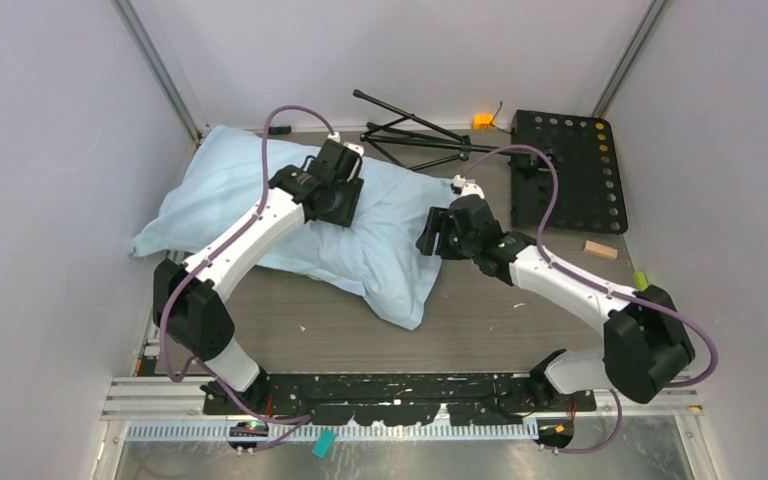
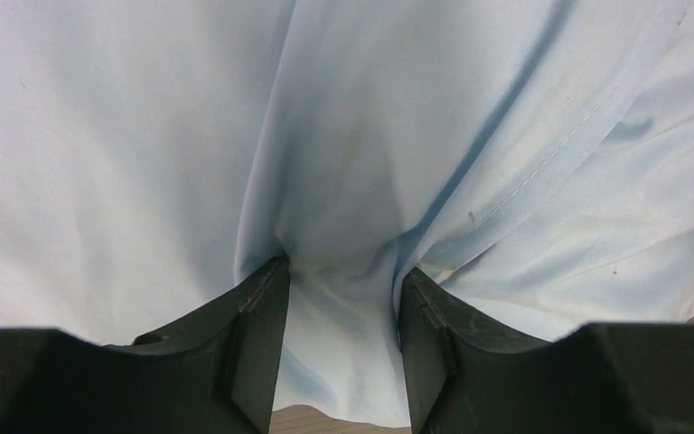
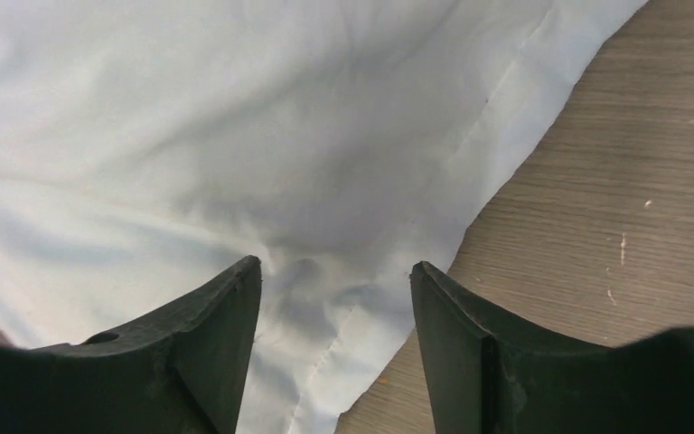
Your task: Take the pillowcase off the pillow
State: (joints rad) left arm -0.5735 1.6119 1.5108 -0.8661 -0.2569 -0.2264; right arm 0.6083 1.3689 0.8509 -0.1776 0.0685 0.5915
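Observation:
The light blue pillowcase (image 1: 260,205) lies across the left and middle of the table and covers the pillow, so no white pillow shows. My left gripper (image 1: 345,205) sits on the middle of it. In the left wrist view its fingers (image 2: 257,307) are closing on a gathered bunch of the pillowcase (image 2: 343,226), with creases running into the tips. My right gripper (image 1: 435,235) is at the case's right edge. In the right wrist view it (image 3: 334,271) is open, tips resting on the pillowcase (image 3: 235,136) near its seamed hem, with a small pucker between them.
A black perforated board (image 1: 570,170) lies at the back right, with a folded black tripod (image 1: 410,130) and a small orange part (image 1: 483,121) beside it. A small wooden block (image 1: 601,249) lies right of my right arm. Bare wood table (image 3: 614,208) shows right of the hem.

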